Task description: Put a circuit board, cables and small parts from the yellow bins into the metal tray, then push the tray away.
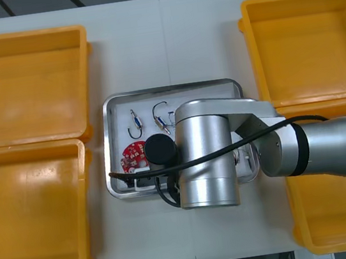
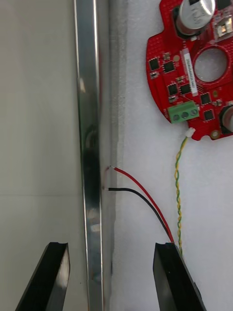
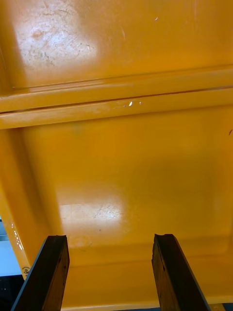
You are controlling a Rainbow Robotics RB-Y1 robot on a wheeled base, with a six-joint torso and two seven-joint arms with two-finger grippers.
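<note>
Circuit board (image 2: 194, 82): in metal tray (image 2: 90, 121).
Right pincer (image 2: 110, 248): open, astride its rim (I see one finger outside).
Left pincer (image 3: 110, 238): open over yellow bin (image 3: 121, 160).

**The left gripper (image 3: 110, 239) hangs over a yellow bin (image 3: 126, 165)**

The gripper's two black fingers (image 3: 51, 272) stand wide apart, and nothing is between them. The floor of the bin under them is smooth and shiny, with a few small scratches. Past the fingers, two rims (image 3: 116, 99) lie side by side. Beyond those rims is a second yellow bin (image 3: 97, 39).
</note>
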